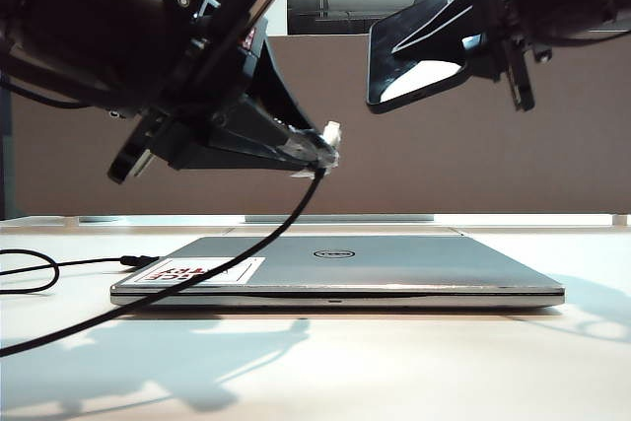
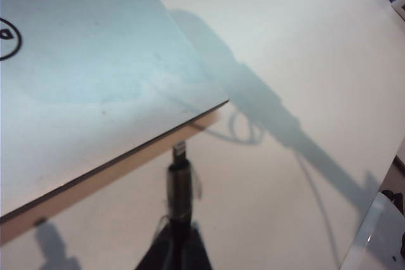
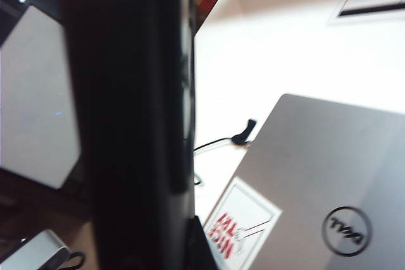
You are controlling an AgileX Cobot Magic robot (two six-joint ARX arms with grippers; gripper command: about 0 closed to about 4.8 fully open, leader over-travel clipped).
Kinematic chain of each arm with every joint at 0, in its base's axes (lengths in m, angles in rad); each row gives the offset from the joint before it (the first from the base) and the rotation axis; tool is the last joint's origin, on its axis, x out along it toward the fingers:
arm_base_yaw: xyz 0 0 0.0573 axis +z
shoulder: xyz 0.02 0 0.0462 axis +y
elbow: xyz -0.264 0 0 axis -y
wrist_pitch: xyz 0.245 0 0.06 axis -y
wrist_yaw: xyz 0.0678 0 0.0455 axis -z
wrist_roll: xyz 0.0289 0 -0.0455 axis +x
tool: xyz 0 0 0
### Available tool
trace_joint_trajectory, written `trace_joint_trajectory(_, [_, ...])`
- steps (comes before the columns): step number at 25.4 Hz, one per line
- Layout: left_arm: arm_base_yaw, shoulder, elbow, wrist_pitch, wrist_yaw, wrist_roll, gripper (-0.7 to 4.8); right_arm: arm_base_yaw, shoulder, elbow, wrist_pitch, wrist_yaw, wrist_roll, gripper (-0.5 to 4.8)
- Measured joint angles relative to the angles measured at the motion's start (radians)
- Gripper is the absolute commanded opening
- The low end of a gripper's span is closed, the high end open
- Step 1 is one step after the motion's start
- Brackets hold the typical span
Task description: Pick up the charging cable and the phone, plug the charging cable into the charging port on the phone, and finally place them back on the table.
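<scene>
The left gripper [image 1: 320, 153] hangs above the left half of the closed silver Dell laptop [image 1: 394, 265], its arm coming down from the upper left of the exterior view and pointing toward the middle. Its jaws are closed on the dark collar of the long thin black charging cable [image 1: 251, 242], whose small silver plug [image 2: 180, 150] sticks out past the tips; in the left wrist view the plug points toward the laptop's edge, above the bare worktop. From the grip the cord droops down across the laptop's front left corner and runs off the left side of the exterior view, with another stretch of it looped on the wide white worktop [image 1: 414, 362] to the laptop's left.

The right gripper [image 1: 463, 41] is held high at the upper right, its arm reaching in from the right edge. Its jaws are clamped on the flat glossy black phone [image 1: 419, 68], which is tilted in the air, well above the laptop's right half and apart from the plug. In the right wrist view the phone [image 3: 126, 118] fills the near field as a blurred dark slab, and its charging port cannot be made out. A white sticker with red lettering [image 1: 209, 269] lies on the laptop lid near its left front corner. A brown-grey fabric panel [image 1: 493, 165] stands behind the worktop.
</scene>
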State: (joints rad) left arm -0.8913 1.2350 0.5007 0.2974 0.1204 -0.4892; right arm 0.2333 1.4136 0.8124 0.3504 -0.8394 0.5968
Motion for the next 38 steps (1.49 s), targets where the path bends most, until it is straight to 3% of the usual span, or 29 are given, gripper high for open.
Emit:
trace_joint_trajectory(11, [-0.001,0.000,0.000,0.003,0.000,-0.088,-0.08,0.003,0.069,0.000,0.227,-0.117,0.166,-0.05])
trace_joint_trajectory(15, [-0.002,0.000,0.000,0.019,0.000,-0.090,-0.08,0.004,0.075,0.000,0.241,-0.136,0.195,-0.05])
trace_joint_trajectory(22, [-0.002,0.000,0.000,0.051,0.000,-0.092,-0.08,0.010,0.158,0.000,0.436,-0.238,0.359,-0.05])
trace_joint_trajectory(29, [-0.003,0.003,0.000,0.104,0.000,-0.121,-0.08,0.056,0.262,0.000,0.595,-0.260,0.433,-0.05])
trace_joint_trajectory(33, [-0.003,0.003,0.000,0.111,0.000,-0.175,-0.08,0.063,0.321,0.000,0.798,-0.262,0.575,-0.05])
trace_joint_trajectory(38, [-0.003,0.003,0.000,0.135,0.000,-0.180,-0.08,0.063,0.337,0.000,0.874,-0.265,0.678,-0.05])
